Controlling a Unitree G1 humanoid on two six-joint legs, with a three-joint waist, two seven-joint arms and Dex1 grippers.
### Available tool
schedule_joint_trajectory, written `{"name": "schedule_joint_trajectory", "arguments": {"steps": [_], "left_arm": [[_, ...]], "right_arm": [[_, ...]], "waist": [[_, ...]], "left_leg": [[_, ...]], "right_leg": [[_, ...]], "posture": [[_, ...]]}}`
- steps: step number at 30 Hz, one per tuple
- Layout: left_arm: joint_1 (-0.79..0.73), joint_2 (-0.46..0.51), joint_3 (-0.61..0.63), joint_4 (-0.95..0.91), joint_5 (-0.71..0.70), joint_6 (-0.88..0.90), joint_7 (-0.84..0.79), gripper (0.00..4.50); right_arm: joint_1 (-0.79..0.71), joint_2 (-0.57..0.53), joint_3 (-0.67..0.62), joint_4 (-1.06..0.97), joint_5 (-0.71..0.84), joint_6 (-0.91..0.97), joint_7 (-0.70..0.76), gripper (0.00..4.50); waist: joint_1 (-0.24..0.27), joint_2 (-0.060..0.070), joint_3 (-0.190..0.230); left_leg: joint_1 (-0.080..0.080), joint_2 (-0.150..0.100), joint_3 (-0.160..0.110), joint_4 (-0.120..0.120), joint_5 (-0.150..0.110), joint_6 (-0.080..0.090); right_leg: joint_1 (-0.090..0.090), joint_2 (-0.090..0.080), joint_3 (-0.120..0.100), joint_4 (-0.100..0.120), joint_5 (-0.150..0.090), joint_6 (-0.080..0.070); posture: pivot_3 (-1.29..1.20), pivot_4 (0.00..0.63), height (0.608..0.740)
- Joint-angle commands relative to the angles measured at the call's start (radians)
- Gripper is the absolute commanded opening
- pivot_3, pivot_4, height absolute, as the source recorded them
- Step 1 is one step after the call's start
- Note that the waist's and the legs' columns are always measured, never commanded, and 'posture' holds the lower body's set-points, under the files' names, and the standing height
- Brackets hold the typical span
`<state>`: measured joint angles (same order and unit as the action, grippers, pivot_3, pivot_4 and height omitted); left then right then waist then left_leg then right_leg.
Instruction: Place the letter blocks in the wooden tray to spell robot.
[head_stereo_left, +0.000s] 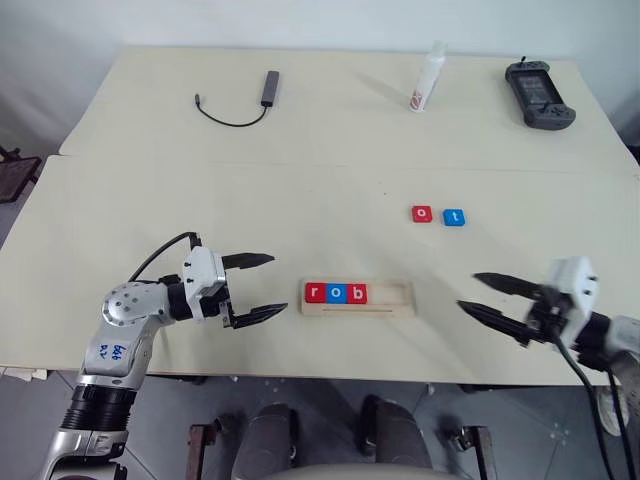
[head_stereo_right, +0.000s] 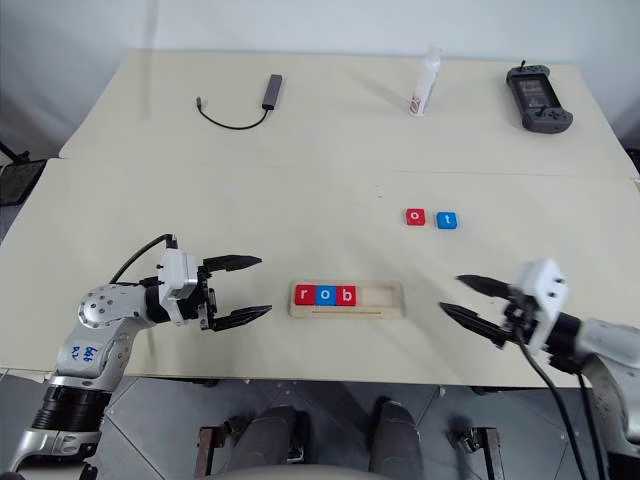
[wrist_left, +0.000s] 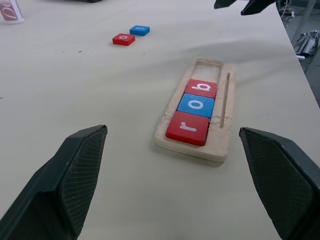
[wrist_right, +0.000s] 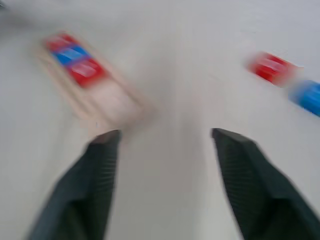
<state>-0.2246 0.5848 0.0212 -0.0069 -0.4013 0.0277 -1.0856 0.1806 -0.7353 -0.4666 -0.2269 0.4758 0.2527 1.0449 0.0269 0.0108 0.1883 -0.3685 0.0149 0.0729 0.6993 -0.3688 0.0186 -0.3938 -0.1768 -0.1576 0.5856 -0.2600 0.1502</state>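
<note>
The wooden tray (head_stereo_left: 358, 299) is lying in the lower middle of the head view, near the front edge of the pale table (head_stereo_left: 300, 170), and its slot is holding three letter blocks side by side at its left end: a red r (head_stereo_left: 316, 293), a blue o (head_stereo_left: 337, 293) and a red b (head_stereo_left: 358, 293), while the right part of the slot is sitting bare. Two more blocks are resting flat on the table, up and to the right of the tray and well apart from it: a red o (head_stereo_left: 422, 214) and, just beside it on the right, a blue t (head_stereo_left: 454, 217). The left gripper (head_stereo_left: 258, 286) is hovering at the lower left, pointing toward the tray's left end, its fingers spread wide and grasping nothing. The right gripper (head_stereo_left: 483, 295) is hanging at the lower right, clear of the tray's right end, its fingers also parted and empty. Along the top of the frame a dark cable with an adapter (head_stereo_left: 240, 104) is lying at the upper left, a white bottle (head_stereo_left: 428, 78) is standing in the upper middle-right, and a black handheld controller (head_stereo_left: 538, 95) is sitting at the upper right.
</note>
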Motion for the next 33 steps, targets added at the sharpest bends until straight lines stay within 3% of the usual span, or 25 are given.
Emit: {"name": "schedule_joint_trajectory", "arguments": {"steps": [1,7,11,15,23,27,33], "left_arm": [[-0.025,-0.017,-0.007,-0.002,-0.011,-0.005,-0.011,4.5],[-0.048,-0.027,-0.004,0.004,-0.031,0.03,-0.03,4.5],[-0.056,-0.028,-0.003,0.008,-0.016,0.016,-0.028,4.5],[-0.033,-0.031,-0.019,-0.032,-0.02,0.037,-0.028,4.5],[0.019,-0.047,-0.018,-0.08,-0.005,0.025,0.029,4.5],[0.046,-0.046,-0.01,-0.104,-0.004,0.02,0.055,4.5],[0.083,-0.042,0.002,-0.133,-0.008,0.019,0.081,4.5]], "right_arm": [[0.036,0.017,-0.107,0.048,-0.036,-0.126,-0.047,4.36],[0.059,0.019,-0.103,0.066,-0.018,-0.106,-0.083,4.47],[-0.046,0.008,-0.038,0.024,0.004,-0.001,-0.157,4.47],[-0.331,-0.017,0.121,0.041,0.045,0.249,-0.232,4.47],[-0.753,0.012,0.377,0.316,-0.14,0.52,-0.417,4.47],[-0.861,0.028,0.446,0.409,-0.213,0.551,-0.46,4.47],[-0.902,0.059,0.439,0.395,-0.199,0.607,-0.463,4.47]], "waist": [[-0.002,0.0,0.0],[-0.007,0.001,0.0],[-0.013,0.001,0.0],[-0.027,0.002,0.0],[-0.019,0.002,0.0],[-0.018,0.002,0.0],[-0.026,0.002,0.0]], "left_leg": [[0.0,0.0,0.0,0.0,0.0,0.0],[0.001,0.001,0.001,0.0,0.0,0.0],[0.002,0.001,0.002,0.001,0.0,0.0],[0.003,0.002,0.002,0.001,0.0,-0.001],[-0.002,0.0,-0.001,0.001,0.0,0.0],[-0.002,0.0,0.0,0.0,0.0,0.0],[-0.002,0.001,0.0,0.0,0.0,0.0]], "right_leg": [[0.0,0.0,0.0,0.0,0.0,0.0],[0.0,0.001,0.001,0.001,0.0,0.0],[0.0,0.001,0.002,0.001,0.0,0.0],[0.0,0.001,0.003,0.003,0.0,0.0],[-0.002,0.0,0.0,0.002,0.0,-0.001],[-0.003,0.0,0.0,0.001,0.0,-0.001],[-0.003,0.0,0.0,0.001,0.0,-0.001]], "posture": [[0.0,0.15,0.74],[0.0,0.15,0.74],[0.0,0.15,0.74],[0.0,0.15,0.74],[0.0,0.15,0.74],[0.0,0.15,0.74],[0.0,0.15,0.74]]}}
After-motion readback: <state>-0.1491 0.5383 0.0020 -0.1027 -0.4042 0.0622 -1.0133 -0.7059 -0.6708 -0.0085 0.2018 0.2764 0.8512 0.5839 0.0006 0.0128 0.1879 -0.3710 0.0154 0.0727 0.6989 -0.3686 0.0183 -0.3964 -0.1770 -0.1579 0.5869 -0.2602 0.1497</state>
